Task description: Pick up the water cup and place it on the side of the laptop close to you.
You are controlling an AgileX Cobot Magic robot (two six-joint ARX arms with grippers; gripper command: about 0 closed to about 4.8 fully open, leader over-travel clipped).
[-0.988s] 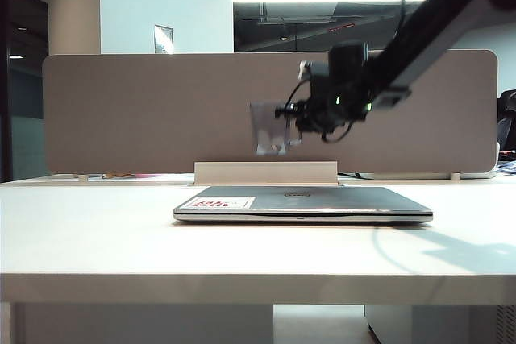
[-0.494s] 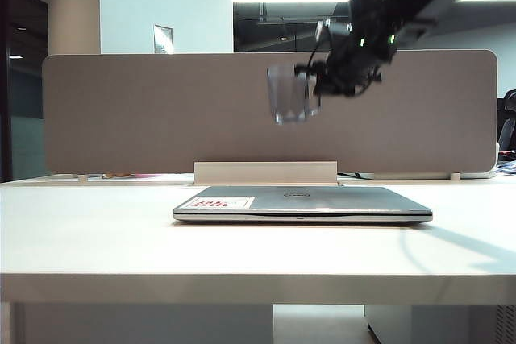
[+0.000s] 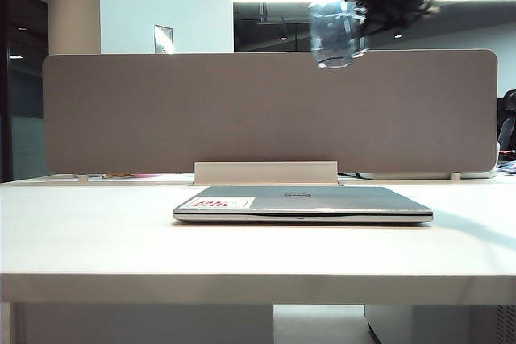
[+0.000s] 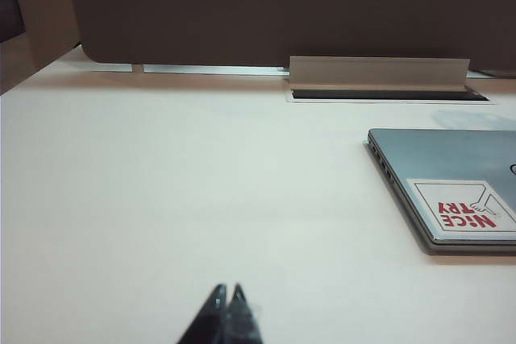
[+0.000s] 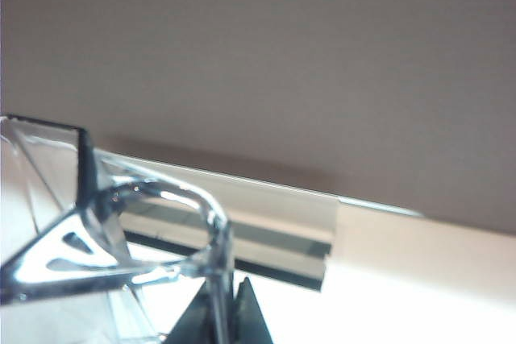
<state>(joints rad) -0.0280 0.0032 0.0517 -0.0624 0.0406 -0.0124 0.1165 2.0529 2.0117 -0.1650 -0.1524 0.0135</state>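
The right gripper (image 3: 364, 7) is pinching the water cup (image 3: 334, 34) by its handle, high above the closed laptop (image 3: 302, 203). The left gripper (image 4: 226, 300) is sitting squeezed together near the white table (image 3: 97, 239).

Right claw (image 5: 226, 312) raised, clamped; left claw (image 4: 227, 304) low, closed.

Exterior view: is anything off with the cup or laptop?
The clear faceted water cup hangs tilted and blurred in the right pincer, high above the closed silver-grey laptop, roughly level with the grey partition's top edge. No spill visible. The left pincer is shut, low over the white table.
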